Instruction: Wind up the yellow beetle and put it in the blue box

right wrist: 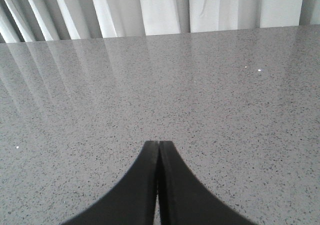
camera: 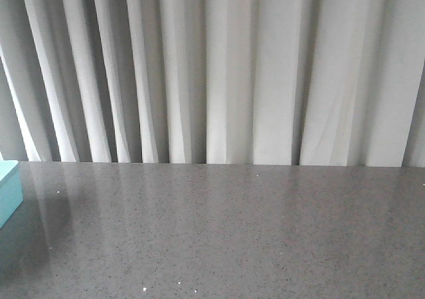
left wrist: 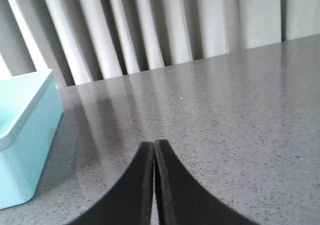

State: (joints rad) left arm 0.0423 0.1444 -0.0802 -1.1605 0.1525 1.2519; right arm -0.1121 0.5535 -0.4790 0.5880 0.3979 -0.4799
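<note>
The left gripper [left wrist: 154, 147] hung low over the table [camera: 226, 232], its two black curved fingers [left wrist: 172, 190] pressed together tip to tip with nothing between them. The right gripper [right wrist: 158, 146] sat in the same pose above bare tabletop, fingers likewise closed on nothing.

The blue box [left wrist: 22, 135] stood on the table off to the side of the left gripper, apart from it; the front view caught only a corner of it at the left edge. It was pale turquoise with smooth flat walls and what seemed an open top, though the crop left that uncertain.

The table was grey speckled stone, glossy enough to mirror the pleated white curtain [camera: 219, 66] behind. The yellow beetle showed in no view.
</note>
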